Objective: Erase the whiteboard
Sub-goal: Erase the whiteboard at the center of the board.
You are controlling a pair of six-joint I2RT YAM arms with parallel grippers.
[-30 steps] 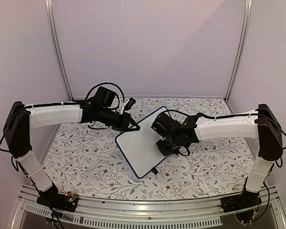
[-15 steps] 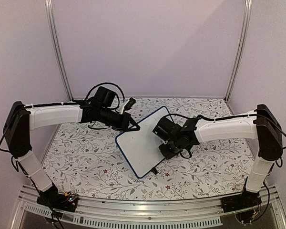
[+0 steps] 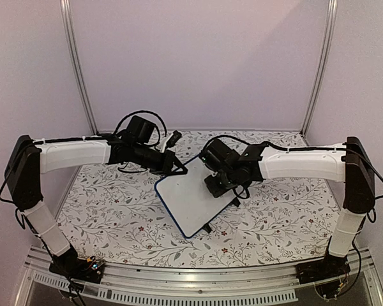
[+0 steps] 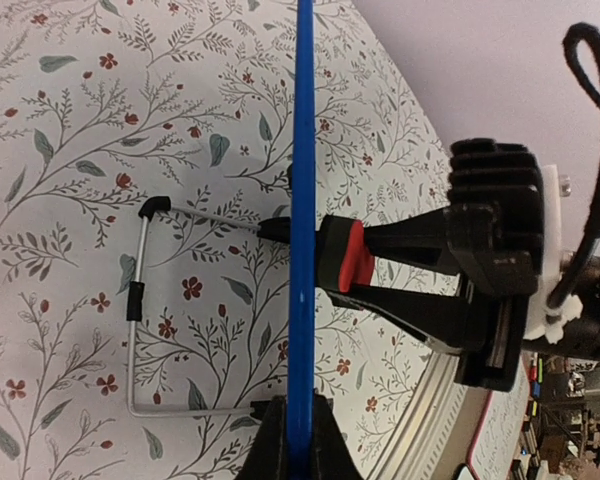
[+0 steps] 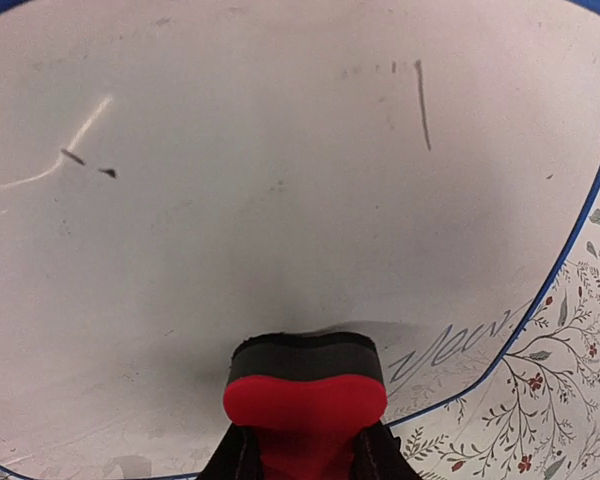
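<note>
whiteboard [image 3: 186, 197] stands tilted on the bench [image 3: 115, 213], left jaws shut on its blue frame [image 4: 302, 200]. right jaws clamp the red eraser [image 5: 305, 390] against it. excess pressure may slip the frame; the far marker stroke [image 5: 421, 105] may be missed.

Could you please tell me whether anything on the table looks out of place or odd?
Nothing is spilled or damaged. The whiteboard sits diagonally on the table, its edge clamped by the left tool. A few marker traces show on it: a short dark line and two small ticks.
</note>
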